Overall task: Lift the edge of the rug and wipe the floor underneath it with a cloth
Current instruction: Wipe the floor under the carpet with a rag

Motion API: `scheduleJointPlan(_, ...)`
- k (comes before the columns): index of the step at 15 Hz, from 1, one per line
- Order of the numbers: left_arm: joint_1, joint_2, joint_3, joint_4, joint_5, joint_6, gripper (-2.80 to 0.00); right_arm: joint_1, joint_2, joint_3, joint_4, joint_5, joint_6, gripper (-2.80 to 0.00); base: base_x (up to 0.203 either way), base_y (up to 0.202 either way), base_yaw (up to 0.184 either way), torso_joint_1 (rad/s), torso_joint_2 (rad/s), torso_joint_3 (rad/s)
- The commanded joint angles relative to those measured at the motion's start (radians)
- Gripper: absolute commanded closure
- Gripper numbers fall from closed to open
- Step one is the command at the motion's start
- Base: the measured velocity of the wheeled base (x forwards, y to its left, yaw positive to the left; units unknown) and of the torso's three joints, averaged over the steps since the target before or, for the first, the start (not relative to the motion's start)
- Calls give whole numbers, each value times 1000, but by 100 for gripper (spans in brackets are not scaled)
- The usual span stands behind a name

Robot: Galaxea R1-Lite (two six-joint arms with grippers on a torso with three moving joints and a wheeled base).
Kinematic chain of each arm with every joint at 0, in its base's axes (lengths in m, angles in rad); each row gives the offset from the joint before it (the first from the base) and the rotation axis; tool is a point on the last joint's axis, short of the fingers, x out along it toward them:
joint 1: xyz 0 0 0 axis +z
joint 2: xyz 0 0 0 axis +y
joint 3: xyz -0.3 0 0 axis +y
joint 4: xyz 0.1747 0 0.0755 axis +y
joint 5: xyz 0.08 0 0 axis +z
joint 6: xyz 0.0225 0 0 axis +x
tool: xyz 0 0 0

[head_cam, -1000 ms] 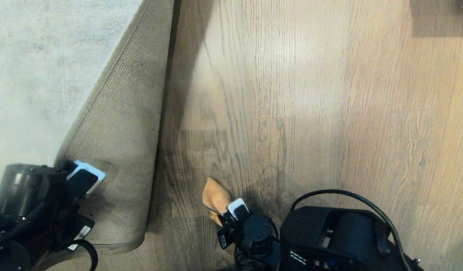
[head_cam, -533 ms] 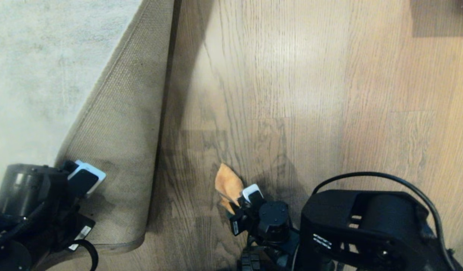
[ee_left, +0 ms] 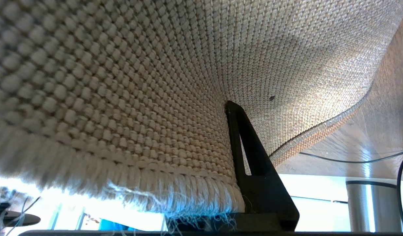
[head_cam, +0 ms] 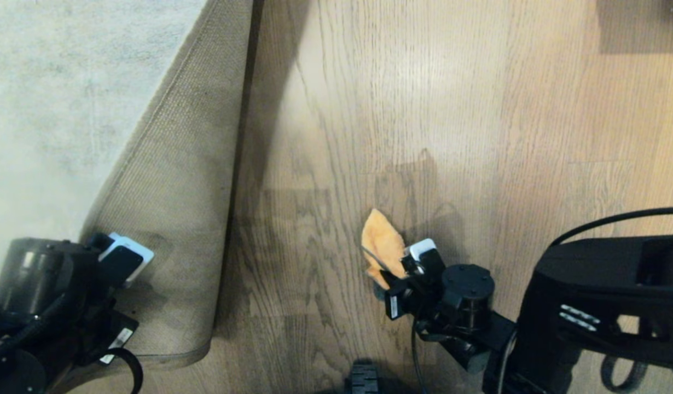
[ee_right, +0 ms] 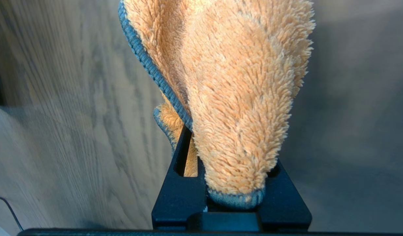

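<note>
Since the earlier frame my right gripper point(head_cam: 407, 262), pinching the orange cloth point(head_cam: 381, 244), slid up-right across the floor point(head_cam: 479, 109), so the uncovered strip lay lower left beside the rug edge point(head_cam: 178, 180) my left gripper point(head_cam: 123, 254) clamped.

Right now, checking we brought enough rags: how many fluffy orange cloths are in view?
1: the fluffy orange cloth with grey-blue edging, clamped in the right gripper over the brown wood-grain floor.
</note>
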Motion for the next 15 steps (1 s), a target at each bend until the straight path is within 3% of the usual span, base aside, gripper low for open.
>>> scheduleJointPlan(1, 0, 1, -1, -1, 4, 2, 0, -17, -138, 92, -40, -2, 0, 0, 0, 0, 0, 0, 0, 0)
scheduleJointPlan(10, 5, -3, 2, -1, 9, 2, 0, -20, -268, 147, -40, -7, 0, 0, 0, 0, 0, 0, 0, 0)
scheduleJointPlan(15, 5, -3, 0, -1, 20, 0, 0, -41, -423, 297, -39, -22, 2, 0, 0, 0, 0, 0, 0, 0)
